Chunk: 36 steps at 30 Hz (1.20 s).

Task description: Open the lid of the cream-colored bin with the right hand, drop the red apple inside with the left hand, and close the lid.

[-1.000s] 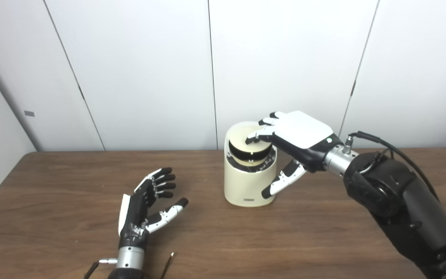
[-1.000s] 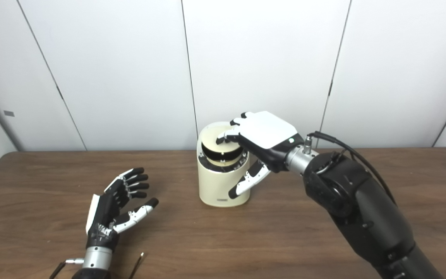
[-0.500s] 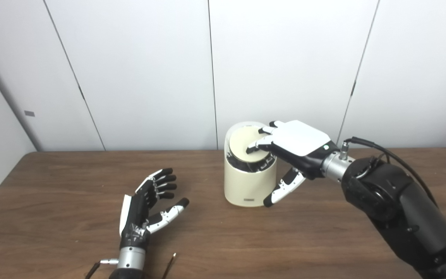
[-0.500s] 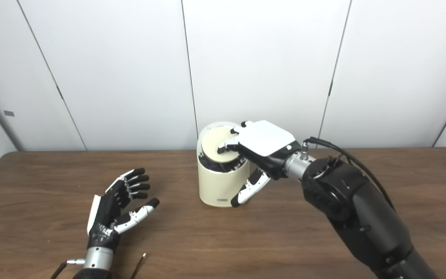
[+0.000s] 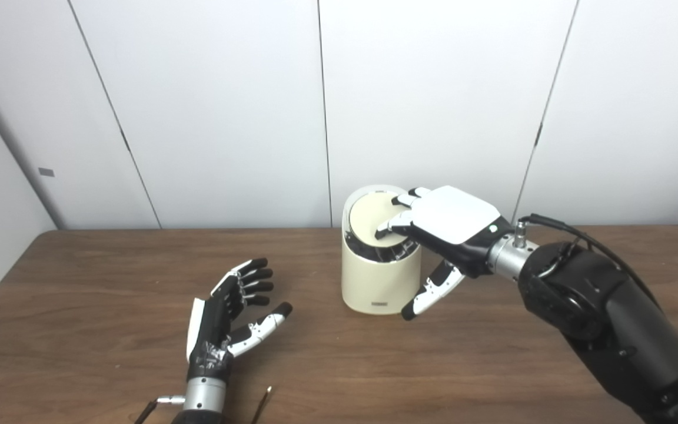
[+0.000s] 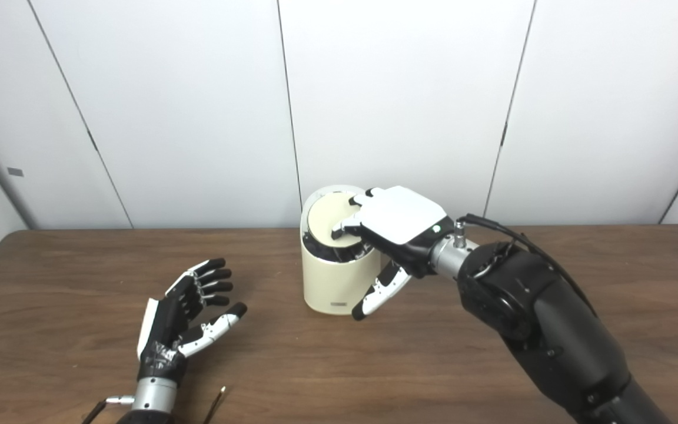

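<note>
We count one cream-colored cylindrical bin (image 5: pixel 379 282) on the brown wooden table (image 5: pixel 109 282), standing near the far edge at the middle, and two hands. Its round cream lid (image 5: pixel 371 219) sits shut in the top, a glossy black band below it. Our right hand (image 5: pixel 448 221) rests spread fingers on the lid, thumb beside the wall, gripping nothing. Our left hand (image 5: pixel 227 321) lies open and empty, well apart.
</note>
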Tool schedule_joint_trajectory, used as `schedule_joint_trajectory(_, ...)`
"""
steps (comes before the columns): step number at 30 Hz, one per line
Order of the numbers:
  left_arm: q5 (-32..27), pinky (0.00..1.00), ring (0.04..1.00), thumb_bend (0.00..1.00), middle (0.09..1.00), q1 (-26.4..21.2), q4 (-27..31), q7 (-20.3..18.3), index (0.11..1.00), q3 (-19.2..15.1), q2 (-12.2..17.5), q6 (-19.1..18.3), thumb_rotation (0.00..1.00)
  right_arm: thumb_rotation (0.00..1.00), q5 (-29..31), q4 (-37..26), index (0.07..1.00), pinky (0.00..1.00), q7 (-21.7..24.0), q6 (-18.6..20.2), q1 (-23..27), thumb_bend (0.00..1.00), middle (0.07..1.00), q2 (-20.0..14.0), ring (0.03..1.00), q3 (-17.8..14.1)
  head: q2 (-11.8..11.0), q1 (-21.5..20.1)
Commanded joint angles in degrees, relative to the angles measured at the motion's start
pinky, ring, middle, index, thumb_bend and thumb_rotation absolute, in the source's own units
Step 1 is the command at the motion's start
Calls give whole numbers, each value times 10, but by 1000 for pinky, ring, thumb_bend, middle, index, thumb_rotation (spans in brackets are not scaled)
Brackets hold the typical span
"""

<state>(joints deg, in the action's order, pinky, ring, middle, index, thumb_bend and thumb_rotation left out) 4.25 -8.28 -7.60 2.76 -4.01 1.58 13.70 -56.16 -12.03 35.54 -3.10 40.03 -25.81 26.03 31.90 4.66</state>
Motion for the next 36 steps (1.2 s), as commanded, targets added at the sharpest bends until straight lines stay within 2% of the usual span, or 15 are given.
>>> schedule_joint_trajectory(1,1,613,686,645,731,20,-4,8,771,7,-11,1,51,645,-24,-1,805,996,35,-21,13,851,792,-13,973,20,0,1)
schedule_joint_trajectory(6,5,616,686,636,730,22,0,11,767,6,-11,1,23,617,-44,3,772,1000,49,-22,11,872,767,-13,945,33,3,2)
schedule_joint_trajectory(10,-4,613,688,635,732,21,-1,9,769,7,-10,0,12,626,-36,-2,777,1000,49,-19,10,844,774,-14,952,25,3,2)
schedule_joint_trajectory(13,-4,615,689,634,732,20,-4,10,770,7,-9,1,10,643,-15,-6,765,993,31,-19,7,818,764,-13,938,9,2,1)
schedule_joint_trajectory(20,1,608,684,640,726,20,-7,13,764,8,-7,5,20,568,36,-26,761,953,-18,14,-6,755,746,11,899,-67,0,-1)
schedule_joint_trajectory(22,0,611,683,640,727,20,-7,13,763,8,-6,6,24,577,54,-30,779,986,-32,32,-8,727,760,21,910,-97,0,-2)
schedule_joint_trajectory(24,-1,617,685,643,728,20,-5,12,765,8,-6,5,30,546,74,-34,781,947,-45,49,-14,733,764,31,899,-128,0,-2)
schedule_joint_trajectory(27,-2,614,683,644,729,20,-5,11,769,7,-5,6,49,487,105,-40,852,876,-65,68,-31,720,827,38,911,-170,0,-2)
schedule_joint_trajectory(28,-2,615,684,646,728,20,-5,12,769,7,-5,6,45,489,109,-38,891,834,-72,69,-35,726,854,38,896,-177,0,-2)
schedule_joint_trajectory(31,-5,604,682,646,726,19,-7,11,766,6,-5,9,33,449,143,-30,922,761,-97,80,-58,753,876,43,861,-206,-1,-4)
schedule_joint_trajectory(35,-8,598,680,647,725,19,-5,10,762,6,-5,7,23,349,204,-11,928,822,-121,85,-99,793,915,47,908,-236,-1,-5)
schedule_joint_trajectory(36,-9,600,681,645,727,19,-5,9,762,6,-5,7,20,312,219,-7,933,803,-124,84,-110,793,920,48,909,-241,-1,-5)
